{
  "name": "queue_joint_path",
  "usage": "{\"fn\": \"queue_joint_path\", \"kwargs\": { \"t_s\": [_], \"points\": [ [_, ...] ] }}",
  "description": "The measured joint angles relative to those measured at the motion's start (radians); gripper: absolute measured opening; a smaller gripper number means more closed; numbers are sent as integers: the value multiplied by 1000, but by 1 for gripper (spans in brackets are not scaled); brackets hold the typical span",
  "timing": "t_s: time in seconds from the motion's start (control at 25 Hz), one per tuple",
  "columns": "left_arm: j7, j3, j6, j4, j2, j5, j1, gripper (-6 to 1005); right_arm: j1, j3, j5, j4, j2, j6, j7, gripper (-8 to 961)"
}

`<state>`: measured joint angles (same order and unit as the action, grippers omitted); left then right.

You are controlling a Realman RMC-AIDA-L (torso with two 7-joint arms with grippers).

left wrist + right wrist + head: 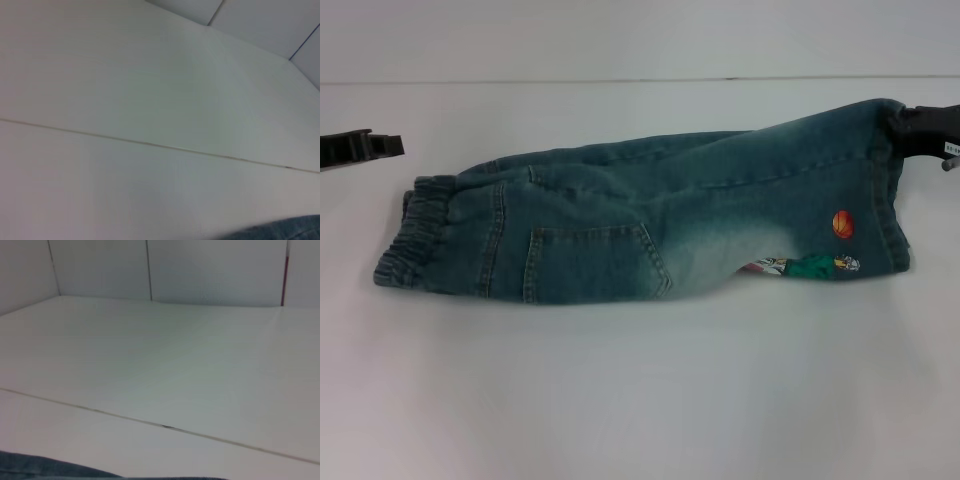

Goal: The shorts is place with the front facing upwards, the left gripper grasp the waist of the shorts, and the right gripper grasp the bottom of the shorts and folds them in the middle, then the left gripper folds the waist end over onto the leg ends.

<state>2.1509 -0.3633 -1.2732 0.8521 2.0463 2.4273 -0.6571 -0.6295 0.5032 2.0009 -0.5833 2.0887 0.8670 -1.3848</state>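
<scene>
1. Shorts (650, 225): blue denim, lying lengthwise across white table (640, 400), folded in half so one leg sits on top of the other.
2. Elastic waist (415, 235) at robot's left end, leg hems (885, 200) at right end. Back pocket (585, 260) faces up near the middle-left.
3. Patches near hem end: round orange one (843, 223), plus green/multicolour one (810, 266) peeking out at lower edge.
4. Right gripper (920, 130): black, at upper right corner of the hem end, touching the fabric. Cloth there is lifted a bit off the table and bunched at the gripper. Looks clamped on the hem corner, but fingertips are hidden by the denim, so can't tell for sure.
5. Left gripper (365, 147): black, at left edge of head view, above and just off the waist end. Not touching shorts, gap of bare table between. Fingers open/closed: can't tell, only a side sliver shows.
6. Left wrist view: mostly table w/ a thin seam line (150, 144); small bit of denim (285, 230) in one corner. No fingers visible.
7. Right wrist view: table, seam line (165, 426), wall panels (150, 270) behind; strip of denim (45, 467) along the near edge. No fingers visible.
8. Rest of the shorts lie flat, with wrinkles around waist and crotch area.
</scene>
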Motion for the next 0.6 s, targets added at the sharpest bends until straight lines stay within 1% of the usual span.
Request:
{"fn": "queue_joint_path", "kwargs": {
  "t_s": [0.12,0.32,0.48,0.6],
  "points": [
    [0,-13,7,-1,1,0,-2,66,-6,0,-4,1,0,-1,20,26],
    [-14,-40,27,4,14,-7,2,67,-19,5,-11,12,0,-29,39,23],
    [-58,-46,24,5,17,-43,15,68,-29,34,-11,15,1,-84,41,27],
    [-106,-46,14,7,21,-90,38,69,-38,55,-12,25,2,-113,41,30]
  ]
}}
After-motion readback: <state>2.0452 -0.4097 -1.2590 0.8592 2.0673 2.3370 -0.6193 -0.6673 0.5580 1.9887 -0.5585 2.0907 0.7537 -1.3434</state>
